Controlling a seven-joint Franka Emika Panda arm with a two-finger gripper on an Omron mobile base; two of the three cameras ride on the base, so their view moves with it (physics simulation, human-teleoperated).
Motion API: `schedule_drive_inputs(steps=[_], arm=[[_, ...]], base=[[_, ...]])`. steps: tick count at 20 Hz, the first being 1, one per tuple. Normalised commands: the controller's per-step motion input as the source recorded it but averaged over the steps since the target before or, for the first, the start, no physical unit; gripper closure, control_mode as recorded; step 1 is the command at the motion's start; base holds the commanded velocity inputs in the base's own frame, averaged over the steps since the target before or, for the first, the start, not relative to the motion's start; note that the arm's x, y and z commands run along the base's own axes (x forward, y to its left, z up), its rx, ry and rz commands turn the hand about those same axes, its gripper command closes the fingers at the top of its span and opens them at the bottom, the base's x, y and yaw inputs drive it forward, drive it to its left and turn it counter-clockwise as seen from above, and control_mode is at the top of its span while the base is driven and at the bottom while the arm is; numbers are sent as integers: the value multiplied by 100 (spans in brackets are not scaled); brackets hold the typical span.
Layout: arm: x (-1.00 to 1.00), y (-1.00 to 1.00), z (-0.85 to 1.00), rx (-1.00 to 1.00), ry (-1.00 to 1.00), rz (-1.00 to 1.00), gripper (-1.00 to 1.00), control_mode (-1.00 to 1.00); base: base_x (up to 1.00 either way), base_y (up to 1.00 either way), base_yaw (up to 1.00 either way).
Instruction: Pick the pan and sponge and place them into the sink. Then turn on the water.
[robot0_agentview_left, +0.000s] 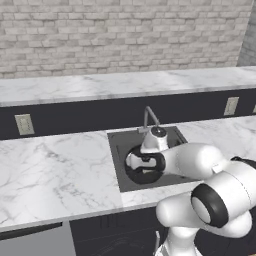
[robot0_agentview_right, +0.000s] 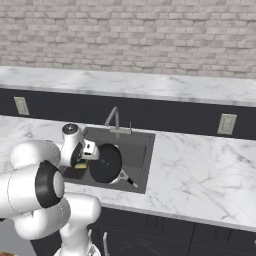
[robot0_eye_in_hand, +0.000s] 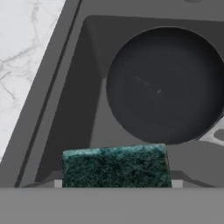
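Poised over the sink's left side, the end effector is clamped on the sponge, carrying it in to drop. Beside it, the pan already lies on the basin floor, its handle toward the front right corner.

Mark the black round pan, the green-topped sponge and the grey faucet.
Matte black round pan (robot0_agentview_right: 105, 163): right base view, centre of its floor.
Green-topped sponge (robot0_eye_in_hand: 114, 166): hand view, green top face.
Thin grey metal faucet (robot0_agentview_right: 115, 115): right base view, upright neck.

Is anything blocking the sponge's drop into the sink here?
Nothing visible does. The sponge, between the end effector fingers, hangs over bare sink floor; the pan already lies in the basin, off to one side.
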Motion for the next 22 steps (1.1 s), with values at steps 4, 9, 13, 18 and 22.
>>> schedule_drive_inputs(steps=[4,9,13,18,22], arm=[[10,-57,-28,0,0,6,100,-100],[12,-56,-30,0,0,6,100,-100],[17,-54,-17,0,-1,3,100,-100],[23,-47,-9,-1,-1,1,100,-100],[25,-36,-6,-2,0,1,100,-100]], base=[[0,0,0],[0,0,0],[0,0,0],[0,0,0],[0,0,0]])
